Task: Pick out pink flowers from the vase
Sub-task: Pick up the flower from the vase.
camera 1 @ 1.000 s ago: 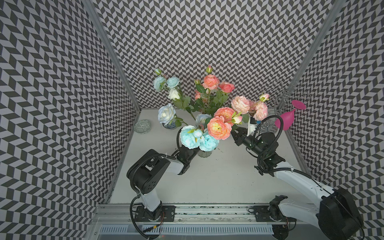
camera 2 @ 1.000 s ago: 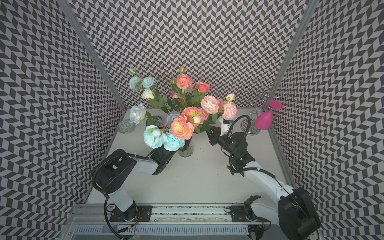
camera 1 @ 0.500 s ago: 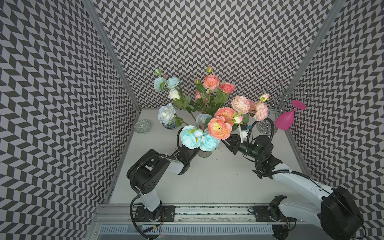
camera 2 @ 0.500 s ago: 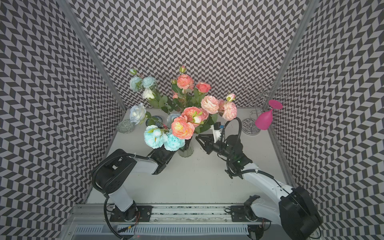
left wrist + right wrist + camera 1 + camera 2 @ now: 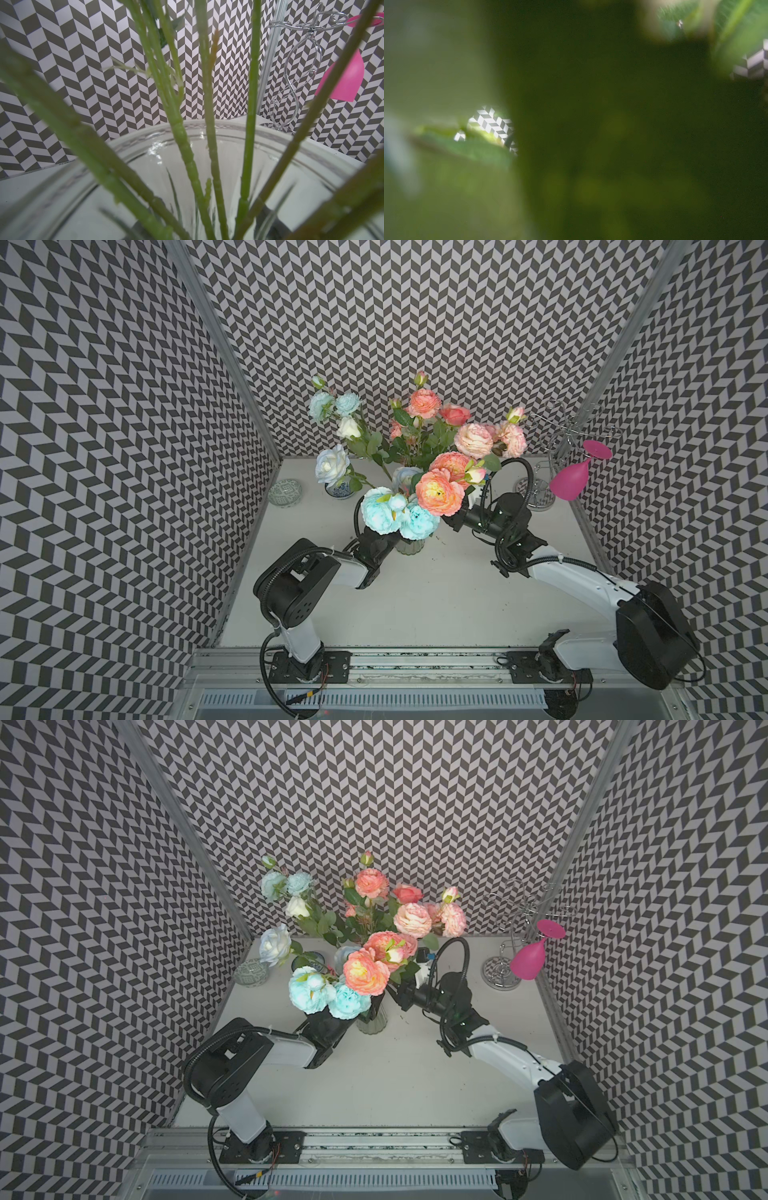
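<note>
Jaws on the left arm (image 5: 365,556) sit hidden under the blue flowers (image 5: 380,510). They are clenched, apparently around the vase (image 5: 409,548), likely to stop it tipping when a stalk is drawn. Its wrist camera looks over the glass rim at green stalks (image 5: 250,104). Jaws on the right arm (image 5: 494,516) reach in beneath the pink flowers (image 5: 439,492), which stand in the vase. Leaves blind that wrist camera, so I cannot tell whether they grip. On the white desk (image 5: 436,614) are a small bowl (image 5: 284,492) and a wire rack (image 5: 536,493) holding a magenta glass (image 5: 569,483). Zigzag walls close it in.
</note>
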Available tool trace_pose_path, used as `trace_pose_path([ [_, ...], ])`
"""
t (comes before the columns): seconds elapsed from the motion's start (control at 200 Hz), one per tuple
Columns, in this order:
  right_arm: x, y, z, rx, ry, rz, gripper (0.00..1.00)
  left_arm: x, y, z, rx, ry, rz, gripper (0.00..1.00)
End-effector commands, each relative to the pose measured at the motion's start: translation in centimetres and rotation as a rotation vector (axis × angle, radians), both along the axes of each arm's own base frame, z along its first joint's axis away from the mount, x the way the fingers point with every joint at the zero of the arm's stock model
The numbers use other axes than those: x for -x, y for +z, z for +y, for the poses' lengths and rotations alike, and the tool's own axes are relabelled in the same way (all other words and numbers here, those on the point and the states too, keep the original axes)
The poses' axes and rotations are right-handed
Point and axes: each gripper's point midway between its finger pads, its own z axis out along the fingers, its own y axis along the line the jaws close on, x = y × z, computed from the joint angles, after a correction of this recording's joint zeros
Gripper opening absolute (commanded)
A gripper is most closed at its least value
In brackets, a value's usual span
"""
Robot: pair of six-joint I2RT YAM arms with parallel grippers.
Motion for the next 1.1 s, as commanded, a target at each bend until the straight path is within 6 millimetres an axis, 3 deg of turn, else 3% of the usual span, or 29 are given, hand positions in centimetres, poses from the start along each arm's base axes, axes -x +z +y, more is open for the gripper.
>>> trace_pose_path([
  [0.0, -0.5, 3.0, 1.3, -0.055, 0.027, -0.071, 0.22, 1.2, -5.4, -0.8, -0.065, -0.041, 0.186, 0.00],
  [0.145, -1.4, 2.6, 2.3, -0.037, 0.017, -0.053, 0.12, 1.2, -5.4, -0.8, -0.068, -0.041, 0.187, 0.00],
  [0.31, -1.8, 2.5, 0.6, -0.024, -0.083, -0.055, 0.04, 1.2, -5.4, -0.8, -0.065, -0.040, 0.188, 0.00],
  [0.641, -0.4, 2.3, -3.7, 0.008, -0.214, -0.053, 0.00, 1.2, -5.2, -0.8, -0.054, -0.044, 0.190, 0.00],
  [0.836, 0.6, 2.2, -4.8, 0.022, -0.209, -0.055, 0.00, 1.1, -5.3, -0.7, -0.059, -0.042, 0.191, 0.00],
  [1.097, 1.7, 3.6, -6.3, 0.061, -0.249, -0.123, 0.00, 1.1, -5.4, -0.7, -0.060, -0.042, 0.192, 0.00],
])
